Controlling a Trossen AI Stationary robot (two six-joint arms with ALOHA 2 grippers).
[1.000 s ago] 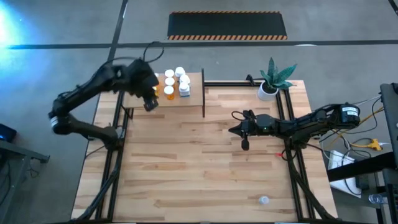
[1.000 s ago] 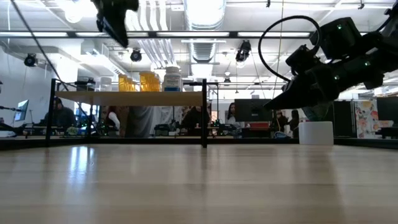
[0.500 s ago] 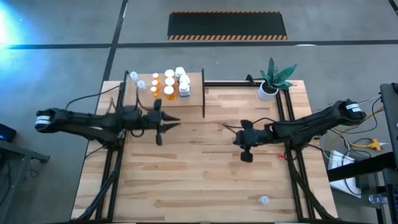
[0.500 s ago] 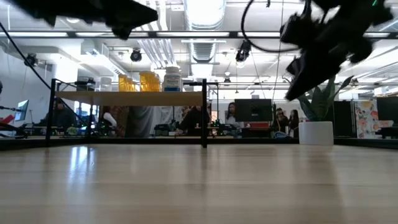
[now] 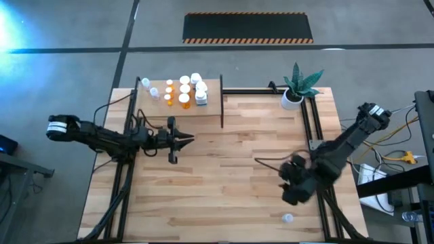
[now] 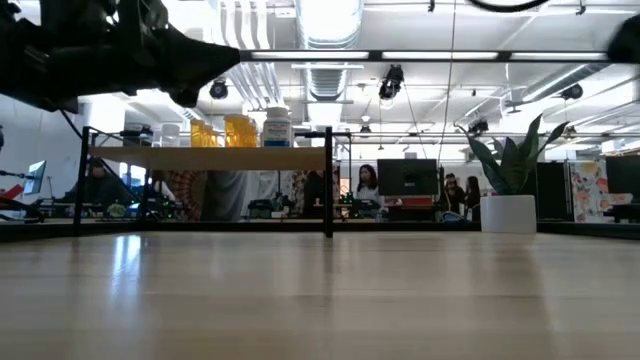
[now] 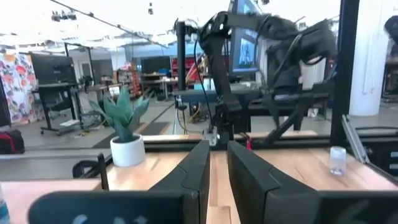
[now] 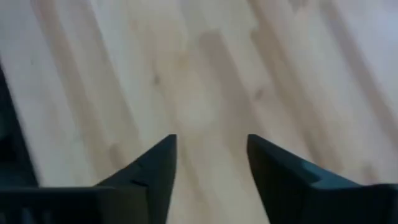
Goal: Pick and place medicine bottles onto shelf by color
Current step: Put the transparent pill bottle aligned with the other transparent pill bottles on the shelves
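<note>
The shelf stands at the table's far left. Several medicine bottles stand upright on it: orange ones, white ones and clear ones. In the low view they show as a row of bottles on the shelf's board. One clear bottle stands alone near the table's near right corner and also shows in the left wrist view. My left gripper lies level in front of the shelf, pointing toward the table's right. It is all but shut, with nothing in it. My right gripper hangs open over bare wood, a little beyond the lone bottle.
A white pot with a green plant stands at the far right by black frame posts. A dark upright divider ends the shelf on its right side. Bare planks lie between the two arms.
My left gripper has come down from over the shelf toward the table's near edge. It has tipped from pointing down to level. My right gripper has swung from the table's middle toward the near right corner and the lone bottle, rising out of the low view. No bottle has moved.
</note>
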